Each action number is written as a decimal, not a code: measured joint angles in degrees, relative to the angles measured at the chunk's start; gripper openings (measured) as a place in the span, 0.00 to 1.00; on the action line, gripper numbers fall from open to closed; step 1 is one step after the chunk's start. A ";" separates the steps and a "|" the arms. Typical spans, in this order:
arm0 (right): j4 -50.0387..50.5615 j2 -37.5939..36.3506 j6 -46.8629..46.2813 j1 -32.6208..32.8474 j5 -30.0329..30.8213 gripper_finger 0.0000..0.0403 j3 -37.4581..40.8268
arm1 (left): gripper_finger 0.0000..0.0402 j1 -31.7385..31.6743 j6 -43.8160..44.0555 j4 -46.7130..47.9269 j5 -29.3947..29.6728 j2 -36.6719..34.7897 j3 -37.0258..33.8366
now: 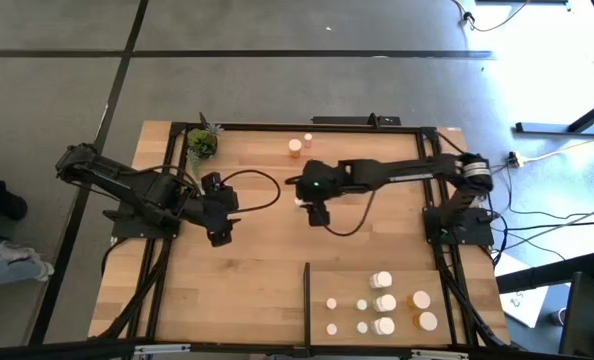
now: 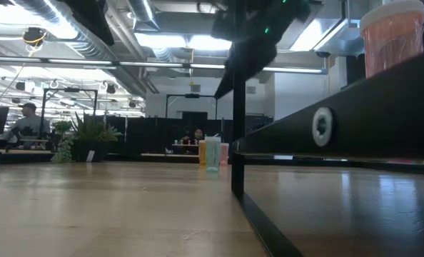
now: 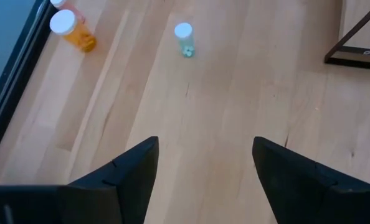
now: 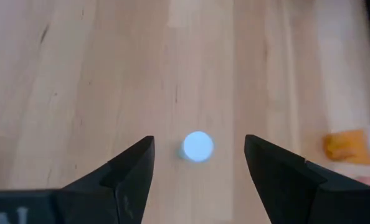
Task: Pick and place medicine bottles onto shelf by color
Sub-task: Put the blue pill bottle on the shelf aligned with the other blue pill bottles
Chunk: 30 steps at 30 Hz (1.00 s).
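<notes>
Pale wood lay bare around the right gripper [image 4: 199, 163], held wide open above a small white-capped bottle [image 4: 198, 146] (nothing gripped). The left gripper [image 3: 203, 163] was spread open, empty, mid-table. Round bottles [image 1: 382, 301] were grouped on the shelf [image 1: 347, 283] near the table [image 1: 257, 260] edge.

Bright glare washes the high view's upper right; low view dim, ceiling-lit; right wrist view blurred.
</notes>
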<state>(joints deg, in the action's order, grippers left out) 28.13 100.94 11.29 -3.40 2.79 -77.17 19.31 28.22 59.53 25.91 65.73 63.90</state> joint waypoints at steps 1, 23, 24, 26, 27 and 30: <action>-0.65 1.13 0.04 -0.38 -0.82 0.62 0.00 | 0.63 0.00 0.17 0.00 0.00 0.00 0.00; -5.20 10.72 1.01 -3.56 -2.95 0.62 0.00 | 0.63 0.00 1.71 1.25 -0.05 0.02 0.00; -5.21 10.90 1.01 -3.56 -2.94 0.62 0.00 | 0.63 0.00 1.71 1.29 -0.06 0.02 0.00; -5.21 11.21 1.01 -3.56 -2.93 0.62 0.00 | 0.63 0.00 1.71 1.29 -0.04 0.02 0.00; -5.21 11.37 1.03 -3.56 -2.93 0.62 0.00 | 0.63 0.00 1.73 1.29 -0.04 0.02 0.00; -5.17 11.63 1.05 -3.58 -2.92 0.62 0.00 | 0.63 0.00 1.73 1.30 -0.04 0.02 0.00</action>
<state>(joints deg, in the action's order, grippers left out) 22.96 112.57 12.34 -6.97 -0.13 -77.17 19.31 29.95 60.83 25.87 65.76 63.90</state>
